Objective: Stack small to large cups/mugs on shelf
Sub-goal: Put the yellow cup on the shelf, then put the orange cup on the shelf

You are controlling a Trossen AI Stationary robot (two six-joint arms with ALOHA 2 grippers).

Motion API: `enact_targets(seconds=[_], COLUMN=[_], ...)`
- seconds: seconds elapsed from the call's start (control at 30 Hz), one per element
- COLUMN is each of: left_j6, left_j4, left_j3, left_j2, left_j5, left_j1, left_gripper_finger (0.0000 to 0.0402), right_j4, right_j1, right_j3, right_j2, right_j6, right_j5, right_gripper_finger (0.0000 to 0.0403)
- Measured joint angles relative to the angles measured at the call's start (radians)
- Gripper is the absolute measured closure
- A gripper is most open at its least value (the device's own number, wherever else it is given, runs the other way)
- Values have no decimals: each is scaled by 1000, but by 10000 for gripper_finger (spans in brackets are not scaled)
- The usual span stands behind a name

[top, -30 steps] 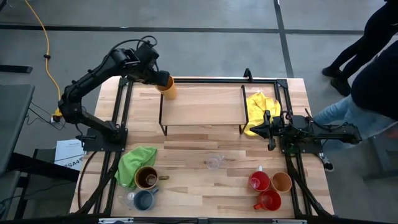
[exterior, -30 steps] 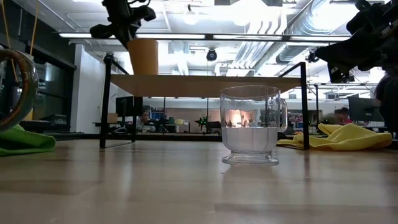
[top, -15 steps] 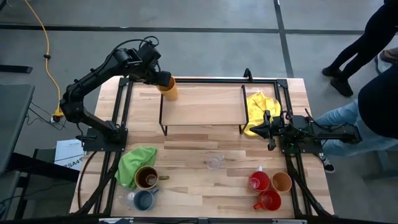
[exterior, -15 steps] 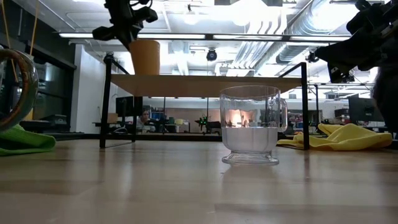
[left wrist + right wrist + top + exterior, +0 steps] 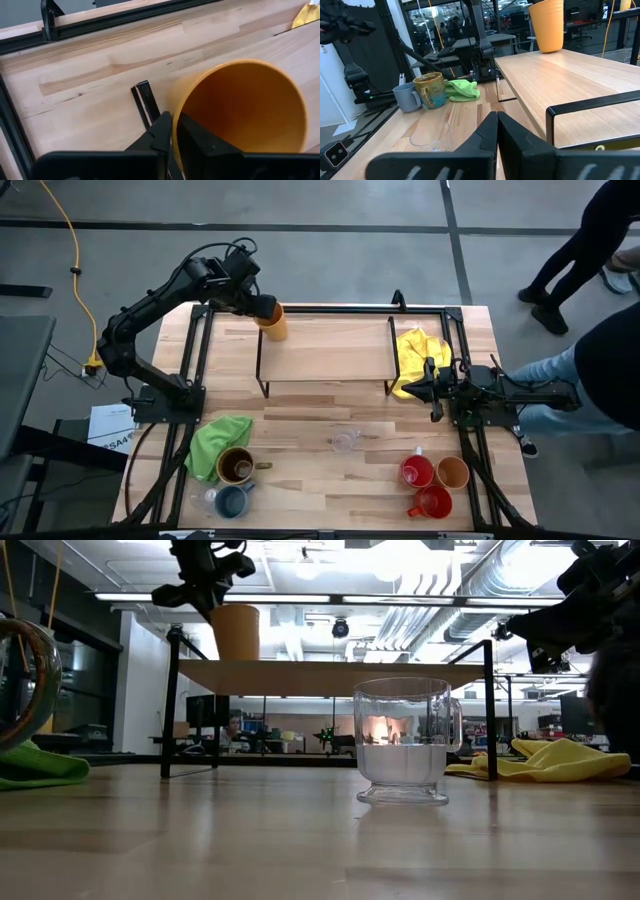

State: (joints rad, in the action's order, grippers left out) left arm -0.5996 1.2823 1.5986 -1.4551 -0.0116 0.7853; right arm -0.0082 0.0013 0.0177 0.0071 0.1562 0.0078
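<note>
A yellow-orange cup (image 5: 272, 320) stands upright at the far left corner of the light-wood shelf (image 5: 325, 352). My left gripper (image 5: 257, 308) is shut on it. My right gripper (image 5: 432, 390) is shut and empty, level above the table just right of the shelf, beside the yellow cloth (image 5: 413, 352). A clear glass (image 5: 344, 441) stands on the table in front of the shelf. Two red mugs (image 5: 417, 471) and a tan cup (image 5: 453, 472) stand at the near right. A brown mug (image 5: 236, 465), a blue-grey mug (image 5: 232, 501) and another clear glass (image 5: 207, 500) stand at the near left. My left gripper pinches the cup's rim (image 5: 173, 127), with one finger (image 5: 195, 140) inside the cup and the other (image 5: 159, 131) outside it. The fingers come from above, slanting in from the far left. The cup (image 5: 237, 632) is upright with its base at the shelf top; whether it rests there I cannot tell.
A green cloth (image 5: 215, 442) lies by the brown mug. Black frame rails run along the table's left, right and far sides. A person (image 5: 610, 345) stands close to the table's right edge. Most of the shelf top is bare wood.
My left gripper has edged a little toward the table's right with the cup, which stays upright at the shelf's far left corner. The person at the right has shifted.
</note>
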Motion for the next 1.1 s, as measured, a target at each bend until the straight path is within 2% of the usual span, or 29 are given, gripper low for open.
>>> enact_targets(seconds=[0.33, 0.6, 0.8, 1.1], left_j6=[4, 4, 5, 5], left_j4=[-1, -3, -3, -3], left_j3=[0, -1, -1, -1], left_j2=[0, 0, 0, 0], left_j5=[0, 0, 31, 32], left_j1=[0, 0, 0, 0], left_gripper_finger=[305, 263, 246, 242], right_j4=[0, 0, 0, 0], right_j1=[0, 0, 0, 0], right_j3=[0, 0, 0, 0], right_j2=[0, 0, 0, 0], right_j6=[0, 0, 0, 0], right_j5=[0, 0, 0, 0], right_gripper_finger=[402, 402, 402, 402])
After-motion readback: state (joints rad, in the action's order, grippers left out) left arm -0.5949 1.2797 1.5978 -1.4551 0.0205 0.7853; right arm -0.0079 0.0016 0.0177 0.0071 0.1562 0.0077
